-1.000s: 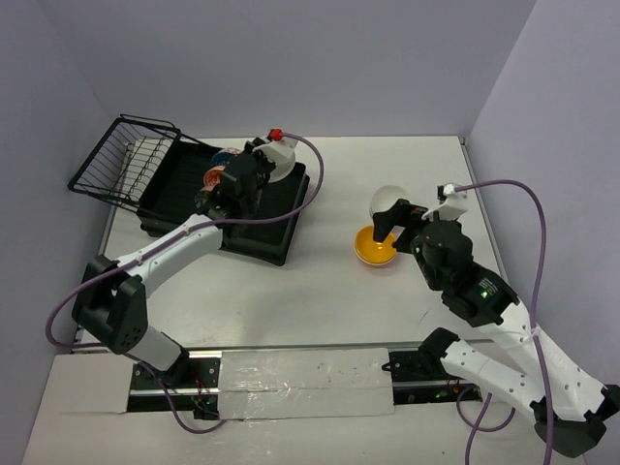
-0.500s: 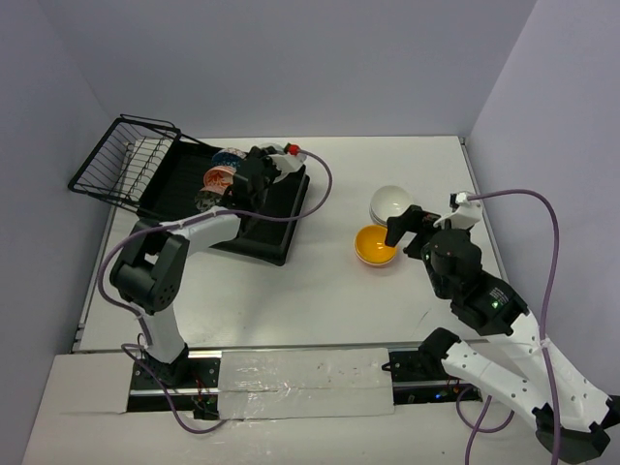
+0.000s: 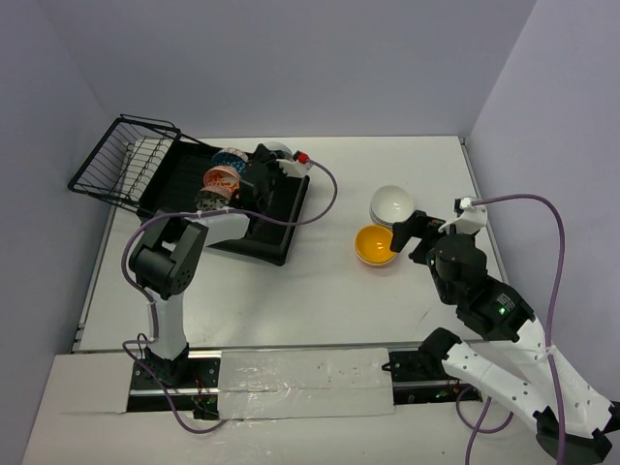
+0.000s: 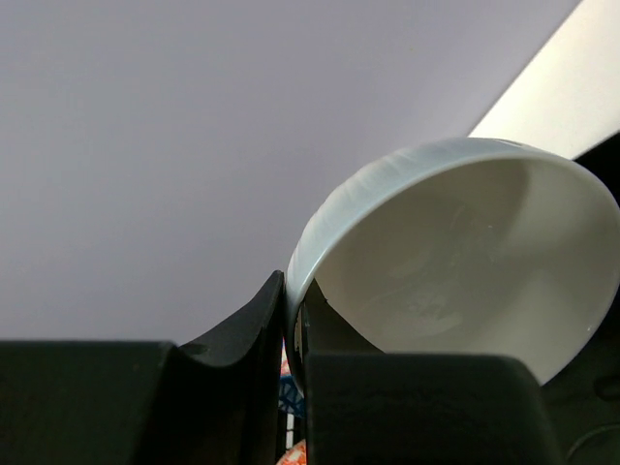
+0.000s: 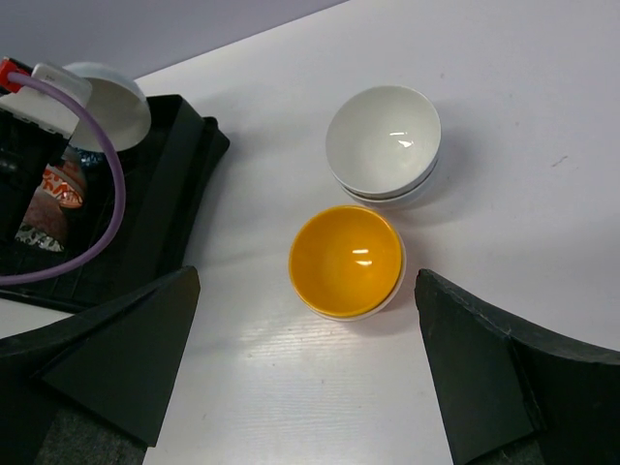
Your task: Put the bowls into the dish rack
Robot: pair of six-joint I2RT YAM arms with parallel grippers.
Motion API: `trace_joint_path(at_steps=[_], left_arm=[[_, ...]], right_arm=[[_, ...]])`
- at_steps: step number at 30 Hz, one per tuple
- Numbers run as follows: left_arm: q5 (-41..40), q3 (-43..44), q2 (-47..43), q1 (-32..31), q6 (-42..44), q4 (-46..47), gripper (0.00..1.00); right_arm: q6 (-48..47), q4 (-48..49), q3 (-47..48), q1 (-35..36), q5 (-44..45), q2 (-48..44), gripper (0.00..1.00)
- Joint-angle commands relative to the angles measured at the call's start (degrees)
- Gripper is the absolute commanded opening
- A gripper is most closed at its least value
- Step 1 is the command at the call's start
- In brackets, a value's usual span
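A plain white bowl (image 4: 455, 262), glossy and smooth inside, stands tipped on edge at the far right corner of the black dish rack (image 3: 263, 240), its hollow facing the wrist camera. The left claw (image 4: 294, 291) pinches its rim, nearly closed, one finger inside and one outside. Next to it in the ribbed tray, patterned bowls (image 3: 221, 179) in orange, blue and grey stand on edge. On the white tabletop (image 3: 320, 291), a yellow bowl (image 5: 346, 260) sits upright, touching two stacked white bowls (image 5: 383, 140). The right claw (image 5: 310, 387) hangs above them, spread wide, holding nothing.
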Motion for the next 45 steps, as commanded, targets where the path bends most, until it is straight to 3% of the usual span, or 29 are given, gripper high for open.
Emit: trace_joint_path(at_steps=[1,19,45], left_arm=[[2.1,2.5,0.4,0.3,3.9,12.6,0.00],[8.6,-2.8,5.4,2.1,10.2,25.9,0.00],[10.7,-5.6,9.9,3.0,10.2,28.0,0.00]], right_arm=[[-1.1,-0.5,0.4,0.0,1.8,0.2,1.00],[-3.1,-1.0,1.0,-0.4,0.1,2.4,1.00],[-2.9,-0.7,-0.1,-0.7,-2.9,3.7,1.00]])
